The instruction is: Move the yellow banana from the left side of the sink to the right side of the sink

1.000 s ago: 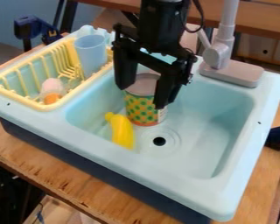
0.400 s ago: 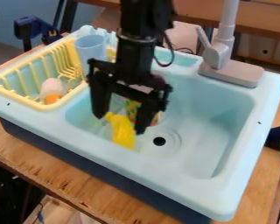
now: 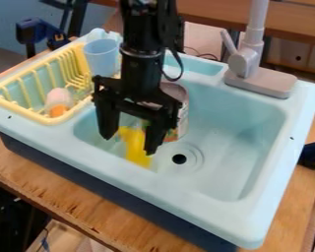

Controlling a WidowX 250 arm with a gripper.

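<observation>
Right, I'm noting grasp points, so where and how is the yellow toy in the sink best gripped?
Grip the yellow toy around its middle, from above, the claw closing on its two long sides. It is long and narrow, and the can behind and the front wall of the sink are close, so coming down looks freest.

You have a wooden table (image 3: 68, 202) carrying the light-blue toy sink (image 3: 108, 162), its wood grain showing along the near side.

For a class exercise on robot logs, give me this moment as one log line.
gripper: open, over yellow toy | can: in sink, behind gripper | blue cup: at yellow rack
</observation>
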